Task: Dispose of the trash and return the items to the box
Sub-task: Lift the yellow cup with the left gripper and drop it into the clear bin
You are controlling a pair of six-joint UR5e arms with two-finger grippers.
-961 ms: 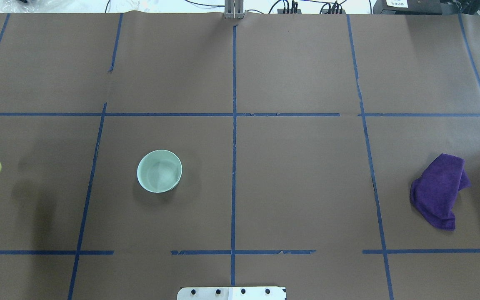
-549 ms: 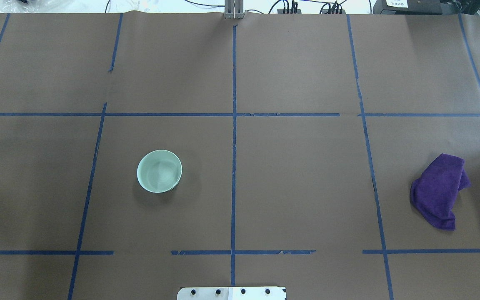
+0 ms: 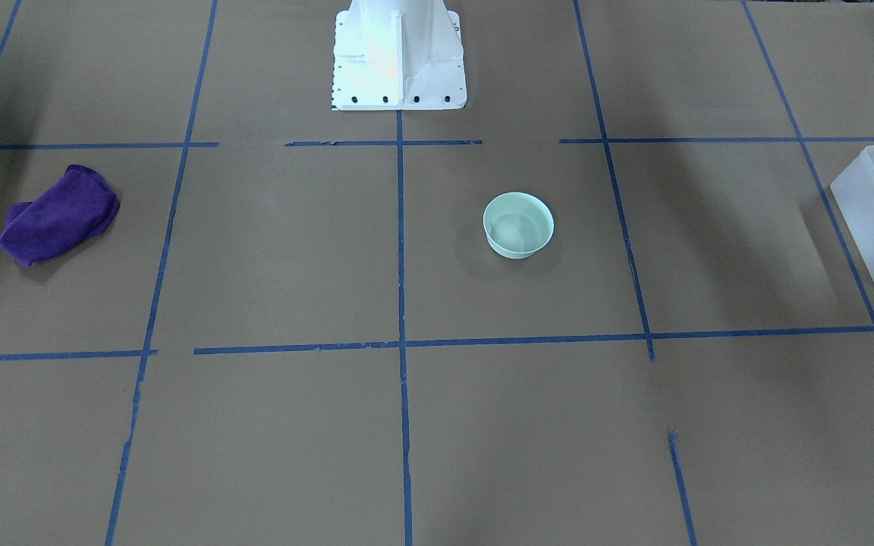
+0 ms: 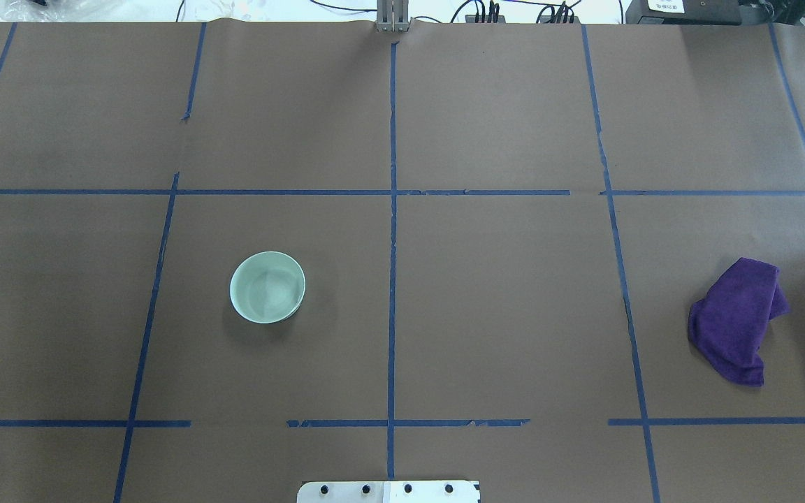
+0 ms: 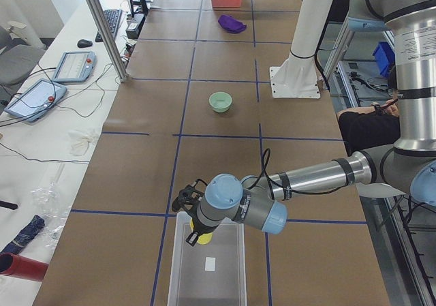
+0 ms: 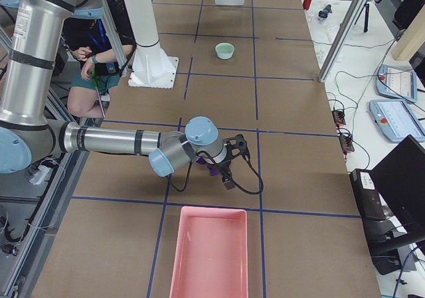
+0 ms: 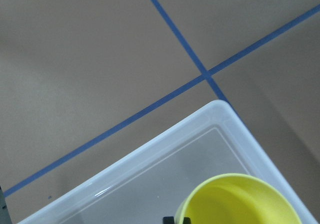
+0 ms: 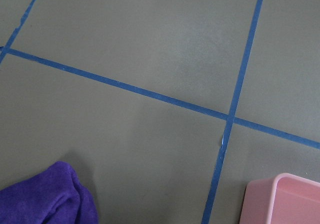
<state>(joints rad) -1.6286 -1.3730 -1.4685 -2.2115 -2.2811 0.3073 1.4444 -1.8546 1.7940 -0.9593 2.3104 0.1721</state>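
The yellow cup (image 7: 242, 200) hangs in my left gripper (image 5: 199, 231), which is shut on it just above the frosted-white box (image 5: 219, 287). The left wrist view looks down past the cup into the box (image 7: 140, 186). The mint-green bowl (image 4: 267, 287) stands upright and empty on the table left of centre; it also shows in the front view (image 3: 518, 224). The box's corner shows at the front view's right edge (image 3: 873, 220). My right gripper (image 6: 229, 162) hovers by the purple cloth (image 4: 736, 328); I cannot tell whether it is open or shut.
A pink bin (image 6: 209, 255) sits at the table's right end, its corner in the right wrist view (image 8: 285, 199), near the cloth (image 8: 45, 196). The white robot base (image 3: 397, 53) stands at the table's near edge. A seated person (image 6: 89, 69) is behind it.
The yellow cup, at the overhead view's left edge one second ago, has moved left out of that view. The bowl and cloth have not moved.
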